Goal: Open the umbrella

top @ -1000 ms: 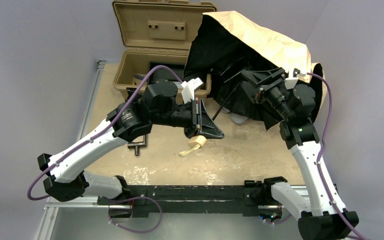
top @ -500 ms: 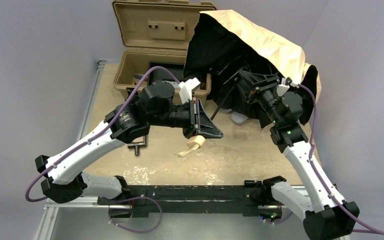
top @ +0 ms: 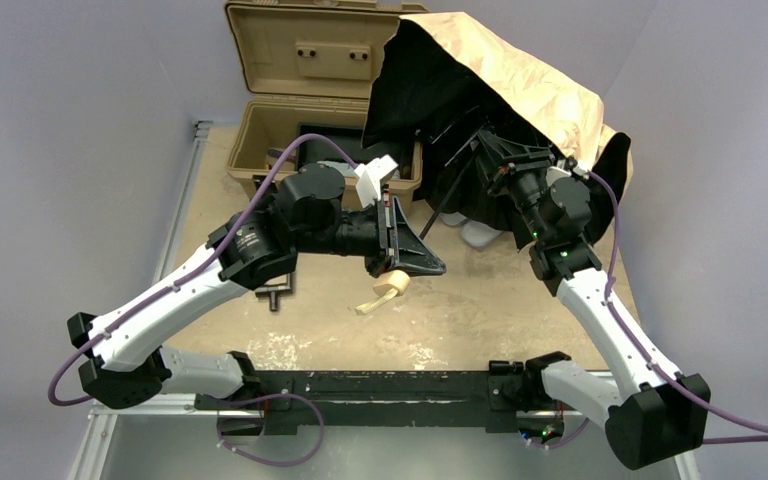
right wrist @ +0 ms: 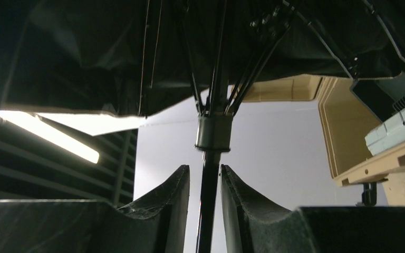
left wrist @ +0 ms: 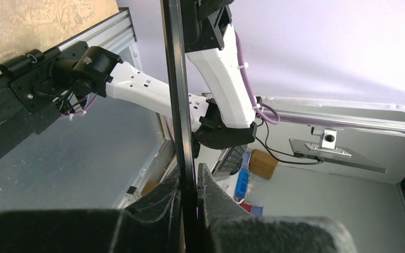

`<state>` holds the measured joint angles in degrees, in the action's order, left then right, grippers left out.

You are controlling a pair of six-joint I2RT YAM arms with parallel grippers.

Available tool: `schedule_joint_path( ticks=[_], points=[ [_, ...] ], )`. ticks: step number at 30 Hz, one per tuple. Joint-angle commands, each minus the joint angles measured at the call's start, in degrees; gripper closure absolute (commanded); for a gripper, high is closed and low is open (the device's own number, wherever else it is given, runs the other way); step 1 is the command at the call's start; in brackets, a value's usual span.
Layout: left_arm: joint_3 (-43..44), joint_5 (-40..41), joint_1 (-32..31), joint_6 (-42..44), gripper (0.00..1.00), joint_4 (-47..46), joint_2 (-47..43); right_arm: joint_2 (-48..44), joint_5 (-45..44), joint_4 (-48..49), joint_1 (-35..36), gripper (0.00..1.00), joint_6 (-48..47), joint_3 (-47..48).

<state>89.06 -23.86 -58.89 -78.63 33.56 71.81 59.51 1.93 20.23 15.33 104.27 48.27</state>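
The umbrella (top: 535, 85) lies tilted at the back right, its cream-tan canopy partly spread, with black lining and ribs showing underneath. Its tan knob handle (top: 393, 285) with strap hangs just below my left gripper (top: 412, 258). The left gripper is shut on the thin shaft (left wrist: 178, 95) near the handle end. My right gripper (top: 493, 160) is under the canopy. In the right wrist view its fingers (right wrist: 179, 190) stand narrowly apart on both sides of the shaft (right wrist: 209, 184), just below the runner (right wrist: 213, 133), with thin gaps showing.
An open tan toolbox (top: 305, 95) stands at the back, just left of the canopy; its wall shows in the right wrist view (right wrist: 343, 126). A pale oblong object (top: 480, 236) lies under the canopy. A small metal part (top: 275, 293) lies by the left arm.
My right gripper has moved along the shaft toward the canopy. The canopy has shifted slightly toward the toolbox. The left gripper has held still.
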Motion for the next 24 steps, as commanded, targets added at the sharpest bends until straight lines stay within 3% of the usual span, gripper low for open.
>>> schedule_joint_path(
  ticks=[1, 4, 11, 15, 24],
  points=[
    [0.3, -0.8, -0.2, 3.0, 1.00, -10.4, -3.4, 1.9, -4.4, 5.1, 0.3, 0.74, 3.3, 2.4],
    [0.1, -1.5, -0.5, 3.0, 1.00, -10.8, -3.5, 3.7, -4.6, 5.4, 0.3, 0.84, 3.5, 3.6],
    [0.7, -5.9, -1.4, 3.4, 1.00, -11.4, -2.5, 4.4, -7.8, 8.1, 0.3, 0.88, 5.8, 3.7],
    [3.5, -9.4, -2.7, 6.3, 1.00, -7.1, -0.8, 4.4, -12.7, 7.4, -0.5, 0.93, 6.7, 5.9],
    [1.9, -16.6, -6.8, 11.4, 1.00, 5.1, 0.0, 8.2, -11.9, 11.0, -12.3, 0.99, -1.4, 14.7]
  ],
)
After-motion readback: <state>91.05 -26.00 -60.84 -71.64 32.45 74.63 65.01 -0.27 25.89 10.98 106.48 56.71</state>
